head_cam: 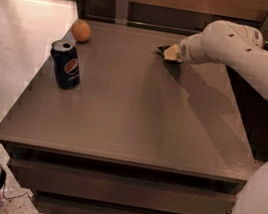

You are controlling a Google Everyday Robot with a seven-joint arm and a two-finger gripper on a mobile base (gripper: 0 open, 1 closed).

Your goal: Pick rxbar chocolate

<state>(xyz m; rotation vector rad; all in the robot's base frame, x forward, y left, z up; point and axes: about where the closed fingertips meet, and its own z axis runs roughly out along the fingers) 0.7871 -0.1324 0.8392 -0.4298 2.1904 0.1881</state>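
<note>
Cream gripper (171,52), grip unreadable, at one o'clock by one black flat rxbar chocolate (161,48) near the brown table's (135,129) far edge. One blue soda can (66,64) and one orange fruit (81,31) at ten o'clock, with broad bare tabletop between.

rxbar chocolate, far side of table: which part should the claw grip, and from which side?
Likely from above, across the short width near mid-length. The rxbar chocolate is flat and thin, so probably only its long edges offer purchase. The claw sits right over it and hides most of it; only a dark corner shows.
</note>
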